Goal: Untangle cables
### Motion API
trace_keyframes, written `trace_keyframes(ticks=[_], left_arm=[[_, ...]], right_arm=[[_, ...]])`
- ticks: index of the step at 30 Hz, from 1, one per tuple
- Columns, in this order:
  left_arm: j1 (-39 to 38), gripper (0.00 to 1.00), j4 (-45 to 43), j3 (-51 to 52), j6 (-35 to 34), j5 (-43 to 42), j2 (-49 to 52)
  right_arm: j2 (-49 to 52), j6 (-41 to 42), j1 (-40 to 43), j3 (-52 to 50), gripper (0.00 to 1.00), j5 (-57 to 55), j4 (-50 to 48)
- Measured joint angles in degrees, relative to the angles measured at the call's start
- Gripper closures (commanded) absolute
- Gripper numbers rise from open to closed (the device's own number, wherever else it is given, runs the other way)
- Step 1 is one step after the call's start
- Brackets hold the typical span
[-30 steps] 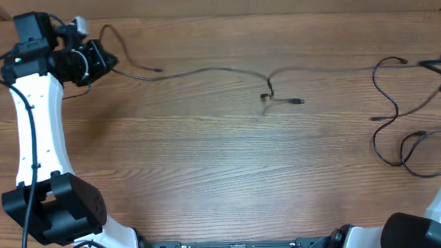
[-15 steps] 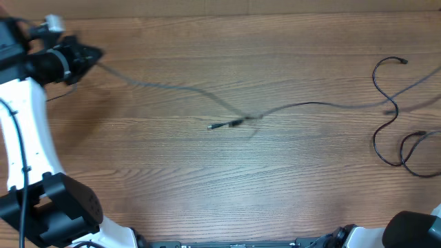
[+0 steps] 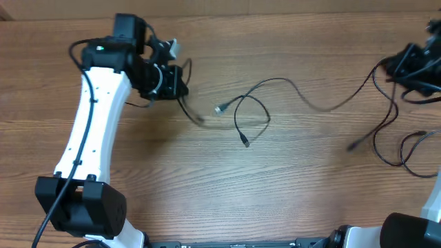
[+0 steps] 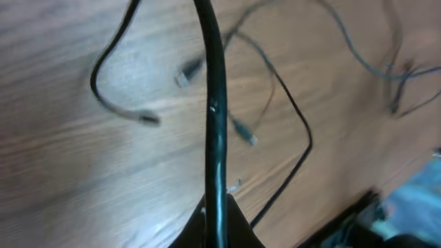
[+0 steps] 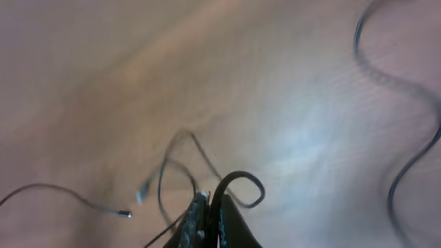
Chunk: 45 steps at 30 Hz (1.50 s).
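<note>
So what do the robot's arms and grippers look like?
The left arm has a long white link with black joints, a black wire along it and a black base block. The left gripper and right gripper are black with narrow tapering fingers. Of the right arm a white edge and black base show.

left arm (image 3: 93, 117): up from table's (image 3: 289, 179) near-left corner, leaning toward far edge | left gripper (image 3: 183, 87): points right, jaws pinched on a cable (image 4: 215, 103) | right gripper (image 3: 391, 67): by far-right corner (arm mostly out of frame), points left, jaws pinched on a cable loop (image 5: 238, 180)
</note>
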<state>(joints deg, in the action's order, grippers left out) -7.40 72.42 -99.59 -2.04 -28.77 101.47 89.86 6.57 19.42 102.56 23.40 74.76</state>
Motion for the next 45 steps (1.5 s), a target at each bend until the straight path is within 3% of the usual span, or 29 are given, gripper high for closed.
trace_keyframes(ticks=[6, 9, 14, 18, 29, 35, 39, 42, 45], left_arm=[[-4.3, 0.96, 3.9, 0.0, 4.2, 3.7, 0.0], [-4.2, 0.96, 5.0, 0.0, 5.0, 4.5, 0.0], [-4.2, 0.96, 6.3, 0.0, 5.4, 5.1, 0.0], [-4.2, 0.96, 6.4, 0.0, 5.4, 5.1, 0.0], [-4.2, 0.96, 5.4, 0.0, 5.4, 5.1, 0.0], [-4.2, 0.96, 5.6, 0.0, 5.4, 5.1, 0.0], [-4.2, 0.96, 5.6, 0.0, 5.4, 5.1, 0.0], [-4.2, 0.96, 5.6, 0.0, 5.4, 5.1, 0.0], [-4.2, 0.96, 5.6, 0.0, 5.2, 5.1, 0.0]], right_arm=[[1.7, -0.2, -2.8, 0.0, 0.96, -3.9, -3.2], [1.7, 2.2, -2.4, -0.1, 0.96, -0.4, -12.8], [2.1, 12.2, 2.5, 3.3, 0.96, 10.9, -39.3], [2.1, 20.0, 9.8, 7.2, 0.96, 6.6, -44.2], [2.3, 36.7, 35.7, 7.4, 0.96, -4.5, -37.4], [2.3, 37.1, 33.9, 7.6, 0.96, -11.5, -17.8], [3.9, 38.1, 29.0, 7.8, 0.96, -31.0, -4.2], [7.0, 38.6, 26.9, 7.8, 0.96, -37.5, -2.0], [9.4, 35.6, 25.8, 7.8, 0.96, -35.7, -4.3]])
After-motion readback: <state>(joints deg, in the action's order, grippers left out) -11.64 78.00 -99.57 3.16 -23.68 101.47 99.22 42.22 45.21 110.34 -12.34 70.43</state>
